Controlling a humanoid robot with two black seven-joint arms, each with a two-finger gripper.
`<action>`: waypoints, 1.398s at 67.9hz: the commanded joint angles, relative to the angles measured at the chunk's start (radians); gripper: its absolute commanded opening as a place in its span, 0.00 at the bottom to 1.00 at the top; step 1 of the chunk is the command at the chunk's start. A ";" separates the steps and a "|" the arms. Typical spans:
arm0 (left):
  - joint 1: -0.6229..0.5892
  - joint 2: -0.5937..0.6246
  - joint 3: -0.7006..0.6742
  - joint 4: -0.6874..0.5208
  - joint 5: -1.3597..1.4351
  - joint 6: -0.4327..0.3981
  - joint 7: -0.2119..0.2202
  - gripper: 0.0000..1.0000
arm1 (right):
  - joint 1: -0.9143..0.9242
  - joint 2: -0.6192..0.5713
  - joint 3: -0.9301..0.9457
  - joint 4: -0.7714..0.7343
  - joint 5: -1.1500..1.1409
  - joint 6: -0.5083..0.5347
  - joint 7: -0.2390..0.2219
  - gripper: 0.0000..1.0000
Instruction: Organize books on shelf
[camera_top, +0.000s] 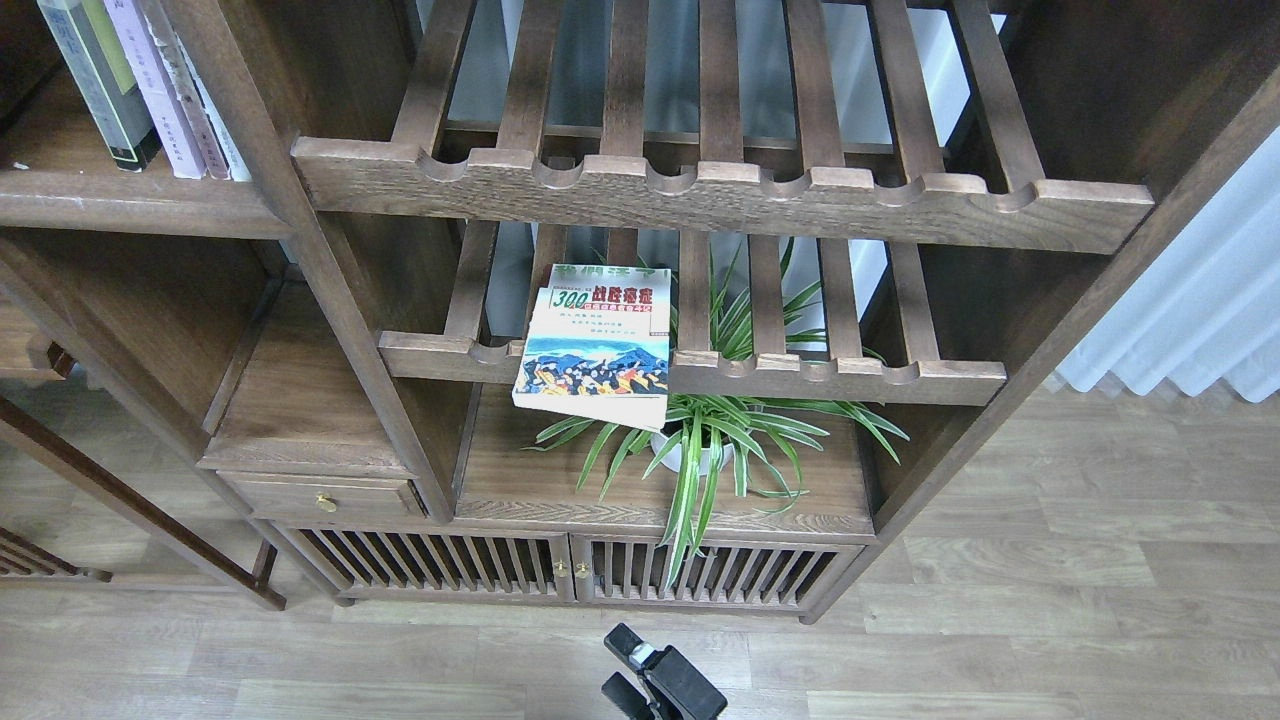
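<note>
A colourful "300" book (596, 345) with a blue mountain picture lies flat on the lower slatted rack (840, 380), its near edge hanging over the notched front rail, above a spider plant (715, 440) just to its right. Far left, on the solid shelf (120, 205), other books (140, 85) stand upright. One gripper (655, 680) shows at the near edge; its fingers are apart.
</note>
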 joint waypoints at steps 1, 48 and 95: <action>0.089 0.025 -0.025 -0.064 -0.055 0.000 0.007 0.63 | 0.003 0.000 0.031 -0.001 -0.001 0.000 0.001 1.00; 0.684 0.059 -0.244 -0.458 -0.214 0.000 0.008 0.67 | 0.008 0.000 0.038 -0.002 0.001 0.000 0.024 1.00; 1.019 -0.102 -0.227 -0.437 -0.222 0.000 0.010 0.81 | 0.132 0.000 0.038 -0.017 -0.004 0.000 0.065 1.00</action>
